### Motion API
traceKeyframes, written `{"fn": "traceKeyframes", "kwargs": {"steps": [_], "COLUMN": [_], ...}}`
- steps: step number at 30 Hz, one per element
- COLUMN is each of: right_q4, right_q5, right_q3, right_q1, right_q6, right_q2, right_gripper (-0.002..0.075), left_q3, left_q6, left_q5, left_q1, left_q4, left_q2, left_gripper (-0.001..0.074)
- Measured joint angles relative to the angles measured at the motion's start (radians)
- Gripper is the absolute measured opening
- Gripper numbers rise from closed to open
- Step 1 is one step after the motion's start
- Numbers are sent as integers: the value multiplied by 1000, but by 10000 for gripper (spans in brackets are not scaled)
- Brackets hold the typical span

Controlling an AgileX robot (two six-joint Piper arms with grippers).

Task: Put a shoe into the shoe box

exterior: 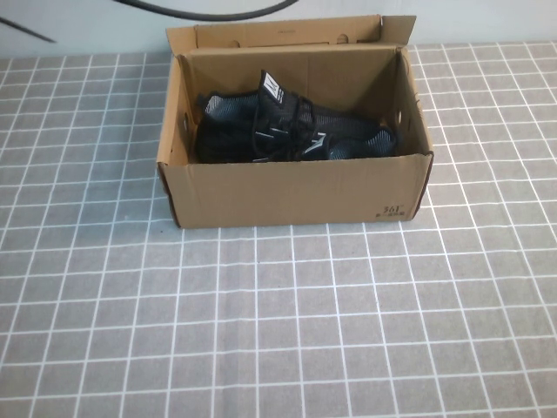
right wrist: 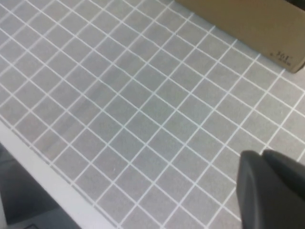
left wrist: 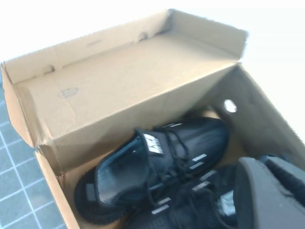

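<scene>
The brown cardboard shoe box (exterior: 296,193) stands open at the back middle of the table, its lid flap (exterior: 287,35) tipped back. A black knit shoe (exterior: 287,129) with a white tongue tag lies inside, beside a second matching shoe (left wrist: 190,210). In the left wrist view the shoe (left wrist: 162,160) rests on the box floor under the flap (left wrist: 119,90). My left gripper (left wrist: 263,164) hovers over the box's inside, shut and empty. My right gripper (right wrist: 261,155) is shut over bare table, apart from the box (right wrist: 248,24). Neither arm shows in the high view.
Grey tiled matting (exterior: 278,331) covers the table around the box. In the right wrist view the table's edge (right wrist: 52,186) runs close by, with a dark drop beyond it. A black cable (exterior: 209,10) hangs into the top of the high view.
</scene>
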Motion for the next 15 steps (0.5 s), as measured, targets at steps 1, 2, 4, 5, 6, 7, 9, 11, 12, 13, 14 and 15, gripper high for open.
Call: {"fn": "traceKeyframes", "kwargs": {"steps": [1, 2, 4, 5, 6, 7, 9, 11, 12, 13, 14, 15], "right_q4": [1, 3, 3, 3, 3, 3, 3, 5, 5, 5, 5, 5], "right_q5": [6, 10, 14, 17, 19, 20, 21, 23, 23, 27, 29, 29], "right_q3": [0, 0, 0, 0, 0, 0, 0, 1, 7, 11, 14, 16], "right_q1": [0, 0, 0, 0, 0, 0, 0, 0, 0, 0, 0, 0], "right_q6": [2, 5, 6, 7, 9, 9, 15, 26, 35, 43, 54, 65], "right_q2": [-17, -40, -92, -120, -148, -168, -219, -267, -296, -326, -354, -379], "right_gripper": [-16, -16, -16, -16, -16, -16, -16, -16, -16, -16, -16, -16], "left_q3": [28, 60, 138, 174, 225, 282, 401, 554, 638, 725, 797, 888], "left_q6": [5, 9, 13, 13, 14, 16, 16, 16, 16, 22, 27, 34], "left_q5": [0, 0, 0, 0, 0, 0, -23, -83, -127, -176, -230, -286], "left_q1": [-7, -10, -16, -16, -16, -16, -16, -16, -16, -16, -16, -16], "left_q4": [0, 0, 2, 2, 4, 6, 6, 8, 8, 8, 6, 6], "left_q2": [-37, -67, -145, -177, -220, -263, -352, -467, -530, -597, -654, -726], "left_gripper": [3, 2, 1, 1, 1, 1, 1, 1, 1, 1, 1, 1]}}
